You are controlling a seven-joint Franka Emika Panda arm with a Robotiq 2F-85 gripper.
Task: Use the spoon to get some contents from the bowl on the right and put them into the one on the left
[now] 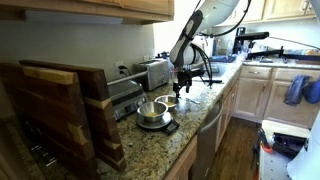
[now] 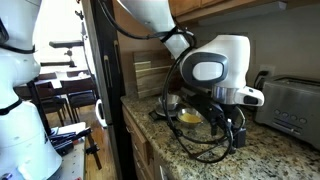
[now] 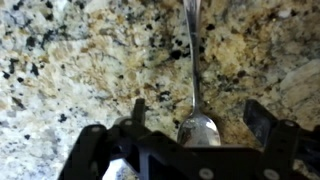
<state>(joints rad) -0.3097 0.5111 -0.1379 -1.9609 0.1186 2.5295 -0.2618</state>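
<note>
KITCHEN, wrist view: The arm's fingers [image 3: 137, 112] stand spread as wide as they go at the bottom of the frame, one at lower left and one at lower right, gripping nothing. The spoon [image 3: 194, 75] lies flat on the speckled granite surface [image 3: 70, 60] between them. Its scoop sits at bottom ctr and its handle runs straight up and out of the top edge. No finger touches the spoon (there is a clear gap on each side).

In an exterior view the arm [image 1: 190, 35] reaches down from upper ctr, its fingers hanging low over the surface just right of two bowls at mid-frame. The metal bowl [image 1: 150, 110] sits on a dark flat base [image 1: 160, 126]. The small bowl [image 1: 168, 101] stands just beside it, up and to the right. A toaster [image 1: 153, 72] stands behind them, with wooden boards [image 1: 60, 110] at far left.

In an exterior view the white wrist fills the ctr, cables looping below it. Tan-yellow contents [image 2: 188, 117] show in the small bowl at lower ctr, near the fingers. The contents are too small to see in detail.
</note>
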